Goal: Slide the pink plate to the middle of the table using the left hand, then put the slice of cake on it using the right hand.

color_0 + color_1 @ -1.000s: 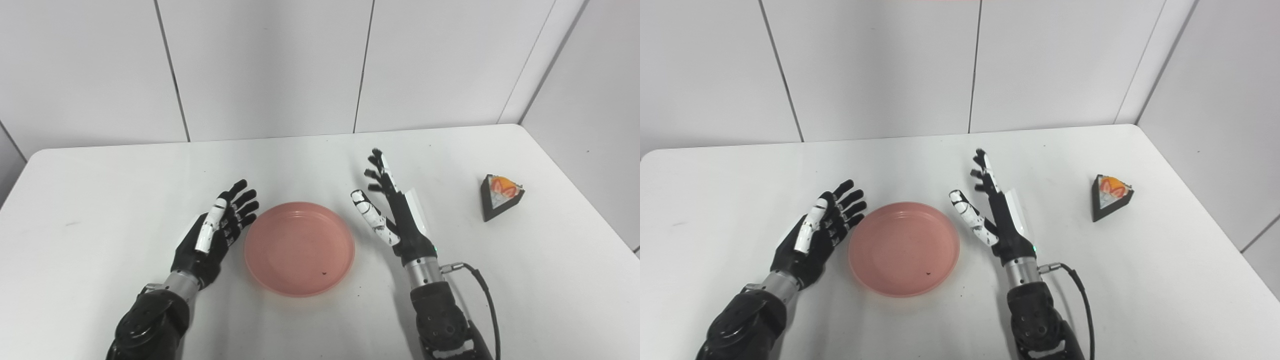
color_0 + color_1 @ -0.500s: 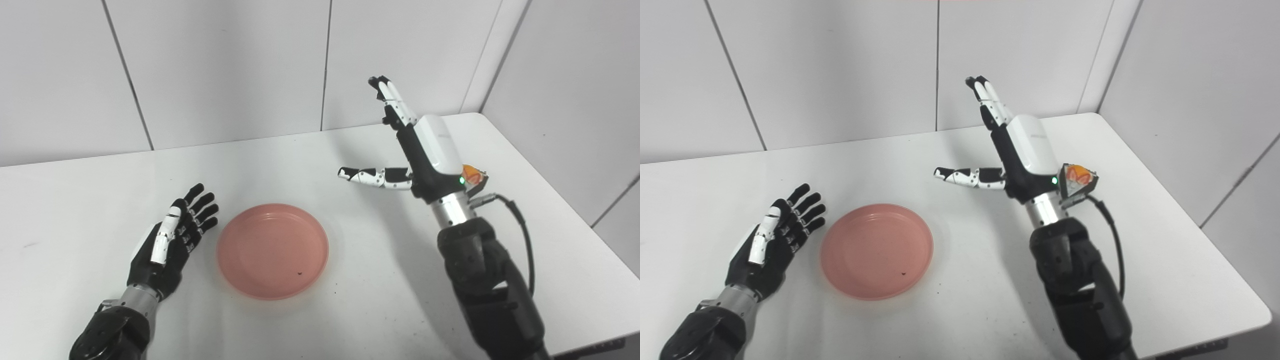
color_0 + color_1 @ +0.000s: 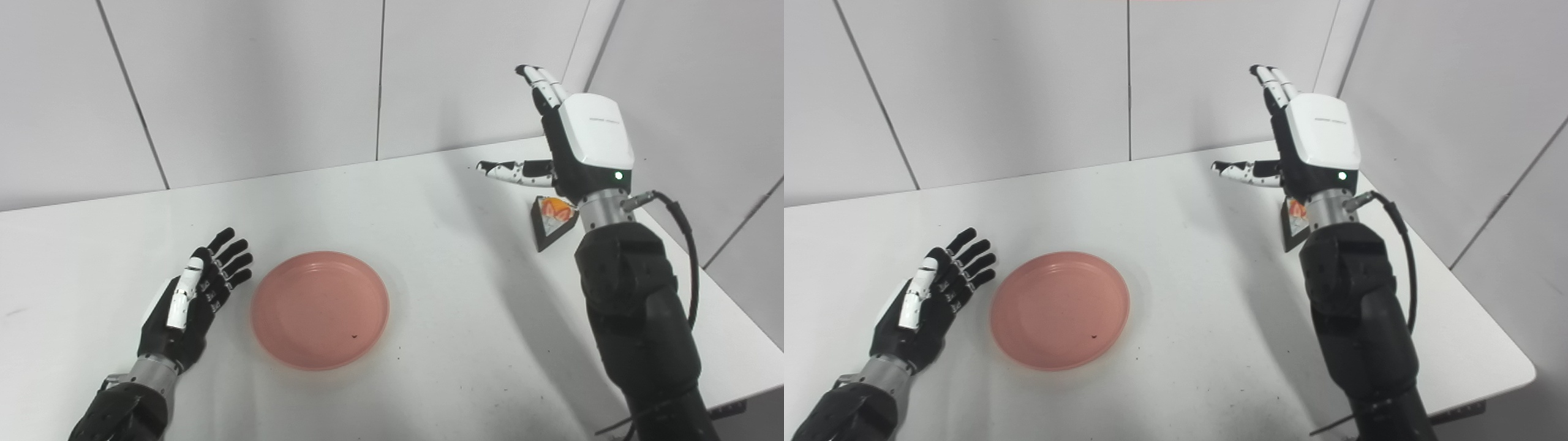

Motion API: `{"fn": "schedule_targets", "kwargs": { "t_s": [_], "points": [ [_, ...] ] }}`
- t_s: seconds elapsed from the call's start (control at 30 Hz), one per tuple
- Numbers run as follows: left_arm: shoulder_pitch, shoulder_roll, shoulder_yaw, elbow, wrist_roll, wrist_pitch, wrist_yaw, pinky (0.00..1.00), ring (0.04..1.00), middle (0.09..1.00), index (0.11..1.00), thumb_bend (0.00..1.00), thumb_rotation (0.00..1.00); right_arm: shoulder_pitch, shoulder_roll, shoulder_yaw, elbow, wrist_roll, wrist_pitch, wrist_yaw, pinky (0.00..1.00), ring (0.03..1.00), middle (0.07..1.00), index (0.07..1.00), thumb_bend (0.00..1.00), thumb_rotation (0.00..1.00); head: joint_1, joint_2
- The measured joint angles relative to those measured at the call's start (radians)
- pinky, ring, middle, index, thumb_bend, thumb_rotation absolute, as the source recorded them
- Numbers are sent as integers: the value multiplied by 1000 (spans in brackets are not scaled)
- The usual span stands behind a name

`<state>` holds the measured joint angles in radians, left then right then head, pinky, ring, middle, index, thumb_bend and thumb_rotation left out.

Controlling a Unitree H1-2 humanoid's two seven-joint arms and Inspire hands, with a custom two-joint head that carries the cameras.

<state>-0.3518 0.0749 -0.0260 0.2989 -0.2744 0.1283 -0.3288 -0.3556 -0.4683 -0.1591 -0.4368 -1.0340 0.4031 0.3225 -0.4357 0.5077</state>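
Nearest the robot, on the white tabletop (image 3: 429,343), left hand (image 3: 190,306) rests on its edge just beside the pink plate (image 3: 320,308); fingers (image 3: 229,252) spread, holding nothing, not touching the rim as far as can be seen. Plate sits flat, roughly mid-table, empty apart from a small dark speck. Judged: plate step looks done.

Farther back, right hand (image 3: 579,144) is raised above the far right part of the tabletop, fingers straight and pressed together pointing up, thumb out sideways; holds nothing. Slice of cake (image 3: 552,220) lies on the tabletop below and behind the wrist, well apart from the plate, partly hidden in the right eye view.

Handling, judged: wedge looks small, light, probably a rigid model; dark flat sides, orange decorated top. Take it across the two side faces, thumb opposing fingers, low on the wedge. Tapered sides could squirt out under squeeze.
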Motion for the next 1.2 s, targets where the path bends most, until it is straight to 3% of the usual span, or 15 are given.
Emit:
{"fn": "schedule_targets", "kwargs": {
  "t_s": [0.13,0.2,0.4,0.47,0.57,0.7,0.87,1.0,1.2],
  "points": [
    [-2,4,1,3,-5,-3,-9,890,899,910,907,415,1000,-19,-29,-25,0,-19,52,133,514,751,897,874,786,384,-11,0],
    [-2,5,2,4,-5,-4,-11,885,897,909,903,414,1000,-29,-45,-41,2,-15,57,189,612,813,895,871,784,339,-14,3],
    [-1,7,6,2,-6,-4,-11,910,911,921,917,389,1000,-59,-190,-67,10,63,58,402,711,884,930,893,810,280,-25,3],
    [0,8,6,1,-6,-4,-11,911,911,922,917,389,1000,-71,-248,-65,15,96,58,462,724,892,937,896,817,275,-28,2],
    [0,11,7,1,-6,-4,-11,911,909,920,914,386,1000,-95,-315,-34,36,117,59,549,787,945,977,915,911,262,-29,3],
    [0,12,8,2,-6,-4,-11,903,903,915,910,389,1000,-136,-344,-1,65,104,59,684,757,935,984,918,949,219,-35,6],
    [-5,13,8,8,-6,-4,-15,897,899,912,905,402,1000,-169,-343,39,102,62,59,738,744,918,970,915,918,301,-40,8],
    [-6,16,11,10,-6,-4,-18,886,892,906,899,410,1000,-185,-350,76,140,49,59,735,737,910,955,885,925,188,-44,11],
    [-9,16,15,18,-6,-6,-18,868,881,895,888,420,976,-189,-384,134,230,80,51,712,748,926,969,888,940,114,-43,12]
  ]
}}
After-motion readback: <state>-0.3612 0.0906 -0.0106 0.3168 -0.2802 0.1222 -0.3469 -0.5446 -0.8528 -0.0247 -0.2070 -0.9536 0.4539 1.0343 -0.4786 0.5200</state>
